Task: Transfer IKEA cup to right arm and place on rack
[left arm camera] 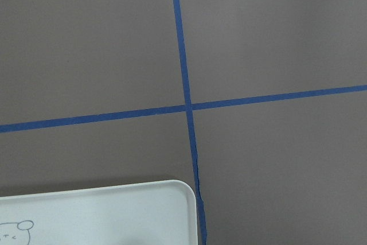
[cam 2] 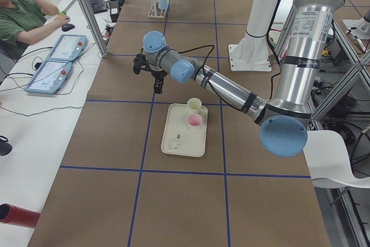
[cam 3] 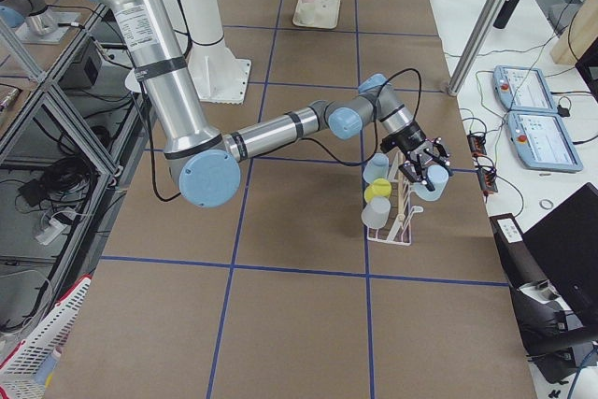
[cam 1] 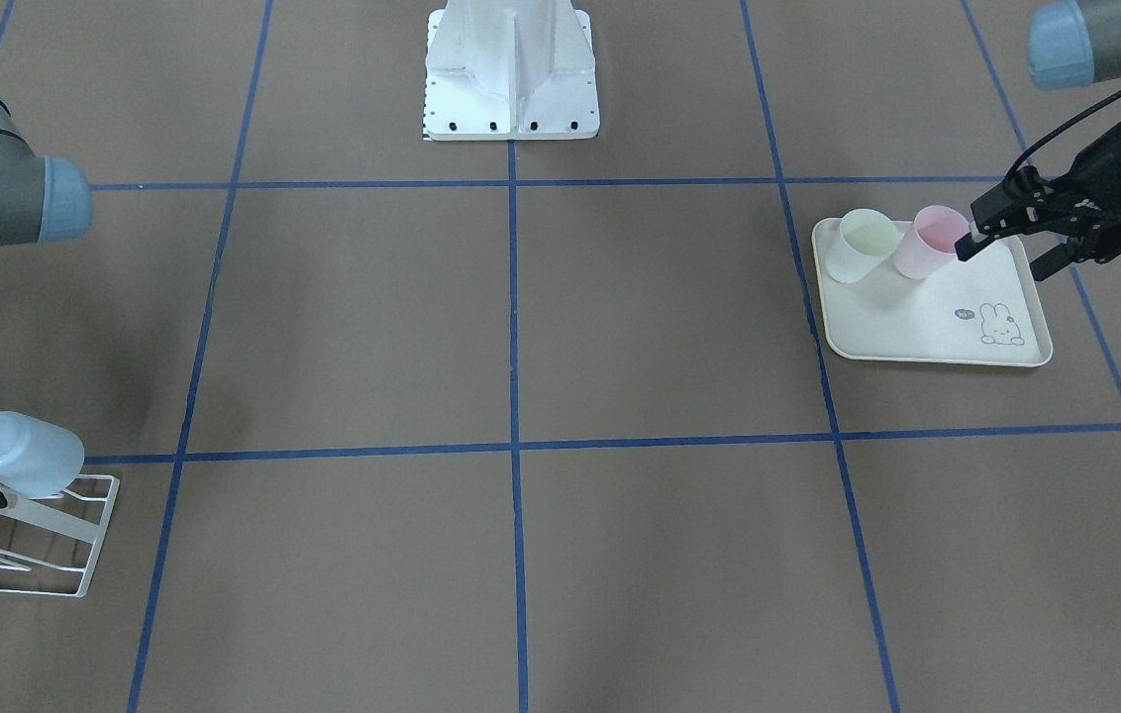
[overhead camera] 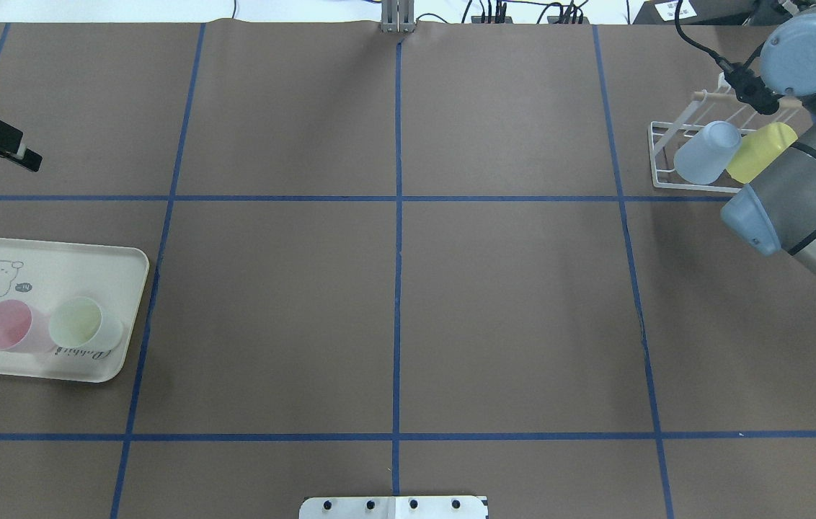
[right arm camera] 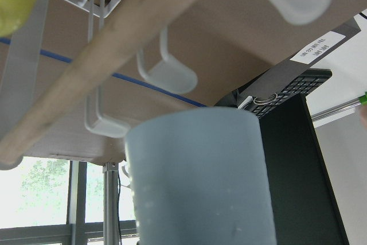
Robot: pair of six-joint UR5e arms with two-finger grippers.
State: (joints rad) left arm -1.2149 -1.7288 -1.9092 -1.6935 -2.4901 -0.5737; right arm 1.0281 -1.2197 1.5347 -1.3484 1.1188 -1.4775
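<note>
Bright even light, soft shadows, rack [right arm camera: 114,44] blurred

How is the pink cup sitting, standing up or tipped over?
Standing up. The pink cup sits on the tray with its open mouth facing up, beside the green cup.
</note>
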